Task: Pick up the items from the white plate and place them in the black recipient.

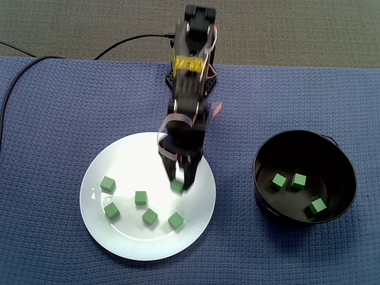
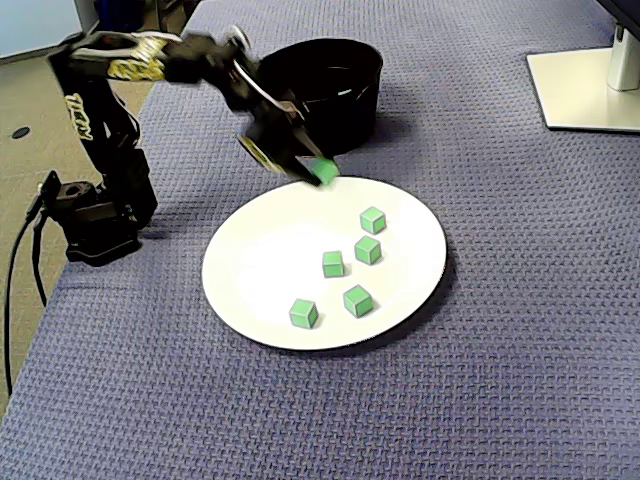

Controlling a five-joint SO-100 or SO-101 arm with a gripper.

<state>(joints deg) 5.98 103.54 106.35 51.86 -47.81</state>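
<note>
Hard to make out: the inside of the black bowl (image 2: 350,110) does not show in a fixed view, where the arm (image 2: 180,60) crosses in front of its near wall. In a fixed view the green cube (image 1: 177,186) is partly covered by the jaws that hold it, and the wrist above them is blurred. A white stand base (image 2: 585,85) is cut off at the right edge. A black cable (image 1: 35,65) runs off the left edge. Arm: its base stands at the far side of the blue cloth (image 1: 59,119) that covers the worktop. It reaches forward and down over the white plate (image 1: 148,148). The jaws point downward and pinch the single green cube between their tips. In a fixed view that cube sits over the plate, right of its middle. In a fixed view it shows at the plate's far rim (image 2: 330,182), apparently clear of the surface. On the plate: five green cubes (image 1: 140,198), all apart from one another, spread across the half nearer the camera in a fixed view. Bowl: it sits on the cloth near the plate, to the right of it in a fixed view (image 1: 261,154). It holds three green cubes (image 1: 279,180), two side by side and one apart toward the front wall.
</note>
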